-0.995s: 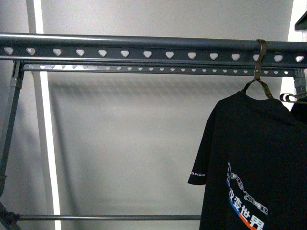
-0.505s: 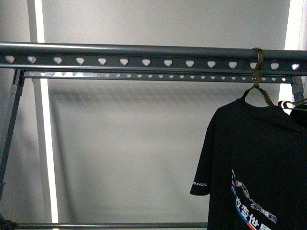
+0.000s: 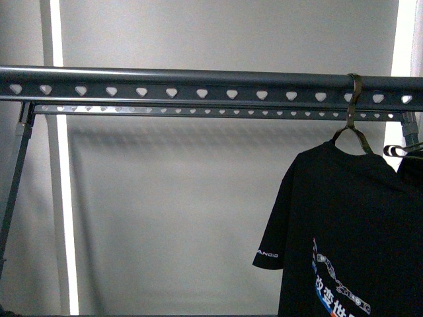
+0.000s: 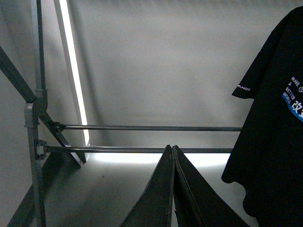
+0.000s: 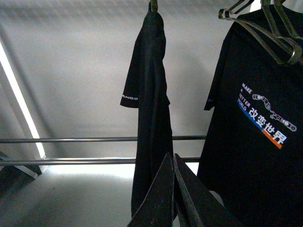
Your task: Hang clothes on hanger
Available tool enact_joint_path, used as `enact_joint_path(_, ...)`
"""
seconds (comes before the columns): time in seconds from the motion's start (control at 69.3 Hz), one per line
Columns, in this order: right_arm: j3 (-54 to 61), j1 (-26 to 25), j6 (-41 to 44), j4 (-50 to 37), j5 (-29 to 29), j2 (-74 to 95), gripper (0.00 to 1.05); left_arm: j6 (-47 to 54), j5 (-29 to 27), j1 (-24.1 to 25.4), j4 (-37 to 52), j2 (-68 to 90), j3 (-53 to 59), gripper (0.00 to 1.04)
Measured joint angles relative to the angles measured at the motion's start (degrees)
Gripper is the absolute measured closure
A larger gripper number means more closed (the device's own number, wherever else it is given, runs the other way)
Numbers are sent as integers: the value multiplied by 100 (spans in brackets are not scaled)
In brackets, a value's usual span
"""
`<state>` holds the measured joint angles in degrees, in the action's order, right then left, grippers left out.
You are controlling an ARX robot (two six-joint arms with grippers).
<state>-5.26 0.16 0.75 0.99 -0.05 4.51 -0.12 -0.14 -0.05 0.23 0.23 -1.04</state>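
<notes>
A black printed T-shirt (image 3: 350,218) hangs on a wire clothes hanger whose hook (image 3: 355,99) sits over the dark grey rack rail (image 3: 198,82) with heart-shaped holes, near its right end. Neither gripper shows in the front view. My left gripper (image 4: 171,148) is shut and empty, low and to the left of the shirt (image 4: 274,132), apart from it. My right gripper (image 5: 173,156) is shut and empty, just in front of a shirt seen edge-on (image 5: 151,109). A second printed black shirt (image 5: 255,142) hangs beside it.
More wire hangers (image 5: 279,33) and a dark garment (image 3: 411,172) hang at the rail's far right. Two thin horizontal lower bars (image 4: 142,127) cross the rack. A slanted grey leg (image 3: 16,172) stands at the left. A grey wall is behind.
The rail sits lower in the front view than a second ago. The hanging shirt has shifted slightly, its sleeve now a little further left.
</notes>
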Motion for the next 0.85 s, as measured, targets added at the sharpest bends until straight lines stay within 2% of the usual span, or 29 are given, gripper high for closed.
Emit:
enact_joint_path(0.62,490,-2,-4,-79,-2,-426,102,-2,0,0,0,0,0,101)
enact_joint_path(0.649,490,-4,-4,-79,-2,-426,102,0,0,0,0,0,0,98)
enact_joint_path(0.764,490,-4,-2,-79,-2,-426,102,-2,0,0,0,0,0,75)
enact_joint_path(0.851,490,-4,-4,-79,-2,-426,86,0,0,0,0,0,0,57)
